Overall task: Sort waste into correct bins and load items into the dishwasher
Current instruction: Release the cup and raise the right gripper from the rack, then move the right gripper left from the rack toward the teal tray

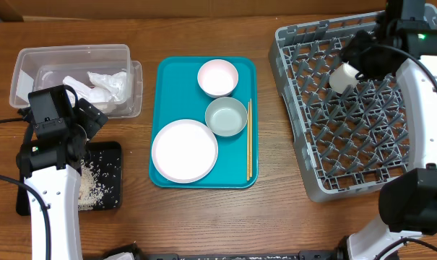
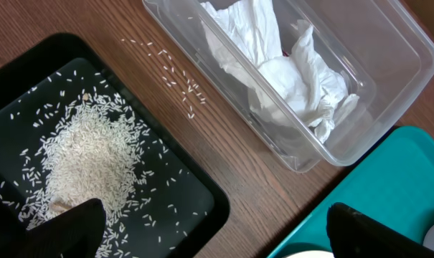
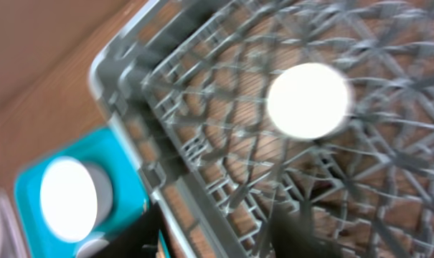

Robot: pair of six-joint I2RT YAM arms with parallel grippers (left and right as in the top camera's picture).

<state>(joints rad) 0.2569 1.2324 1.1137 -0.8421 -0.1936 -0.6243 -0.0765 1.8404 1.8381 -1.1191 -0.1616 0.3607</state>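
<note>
As its wrist view shows, the left end effector [image 2: 218, 228] gapes wide, empty.

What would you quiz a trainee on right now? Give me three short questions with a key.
1. True or false: the cup is in the rack.
2. How many bowls stand on the teal tray?
3. Where are the napkins? A rack; B tub; C teal tray.
Key: 1 true; 2 two; 3 B.
</note>
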